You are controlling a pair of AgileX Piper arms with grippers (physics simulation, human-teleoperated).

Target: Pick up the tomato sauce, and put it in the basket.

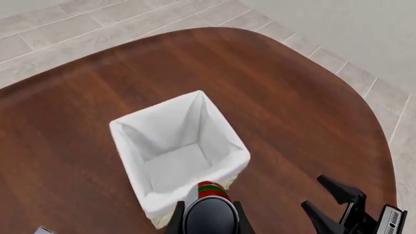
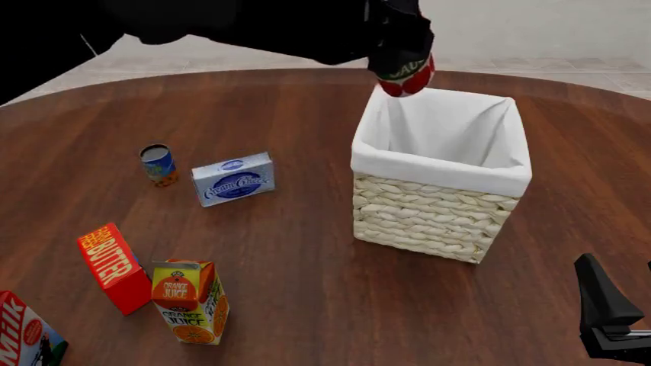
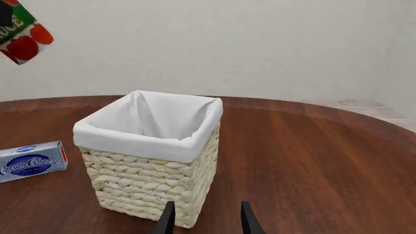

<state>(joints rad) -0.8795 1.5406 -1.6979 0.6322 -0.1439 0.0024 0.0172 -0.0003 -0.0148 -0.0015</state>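
The tomato sauce (image 2: 409, 76), a small can with a red and green label, hangs tilted in my left gripper (image 2: 400, 59) above the far left rim of the basket. The left gripper is shut on it. The can also shows in the left wrist view (image 1: 209, 189) and at the top corner of the right wrist view (image 3: 23, 34). The basket (image 2: 440, 165) is woven straw with a white cloth lining (image 1: 170, 161), and nothing lies inside it. My right gripper (image 3: 205, 217) is open and empty, low on the near side of the basket (image 3: 146, 185).
A blue and orange can (image 2: 157, 164) and a cream cheese box (image 2: 234, 179) stand left of the basket. A red butter box (image 2: 112, 267), an orange juice carton (image 2: 190, 301) and a milk carton (image 2: 26, 335) stand at the near left. The right arm shows at the near right (image 2: 608, 316).
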